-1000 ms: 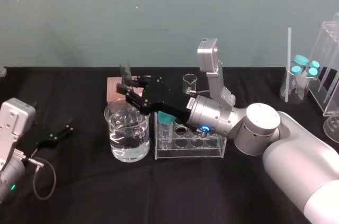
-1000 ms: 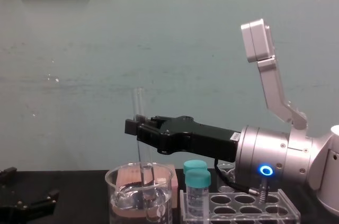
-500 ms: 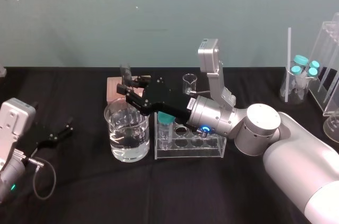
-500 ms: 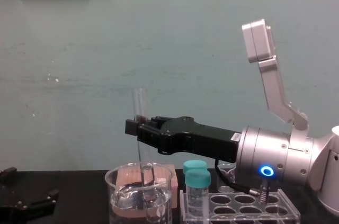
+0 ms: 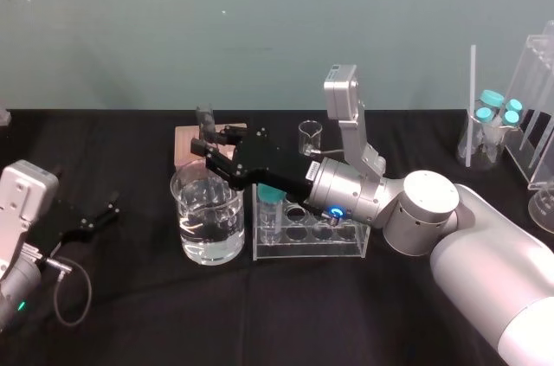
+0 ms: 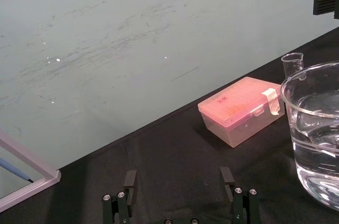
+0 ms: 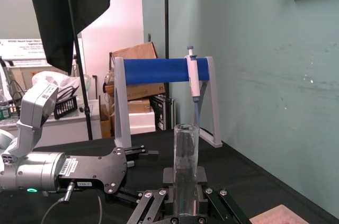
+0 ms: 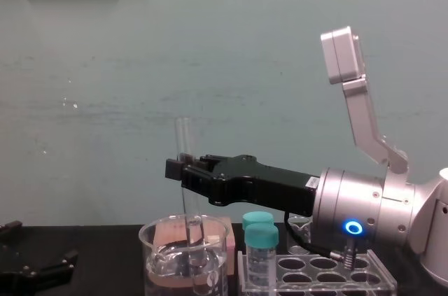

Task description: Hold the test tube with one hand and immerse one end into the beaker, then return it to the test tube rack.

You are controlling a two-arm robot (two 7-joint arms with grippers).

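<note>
As the right gripper [image 8: 180, 168] pinches the test tube [image 8: 183, 135], the left gripper [image 6: 178, 175] lies spread on black cloth [image 5: 260, 314]; teal wall [image 5: 260, 28] behind.

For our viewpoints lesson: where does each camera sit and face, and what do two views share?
Head: high, looking down on the table; both arms, right gripper holding test tube in beaker.
Chest: low, facing forward; right arm.
Left wrist: on parked arm, toward pink box; open left gripper.
Right wrist: along the tube; its fingers, left arm beyond.
Shared: head and chest show the beaker.
</note>
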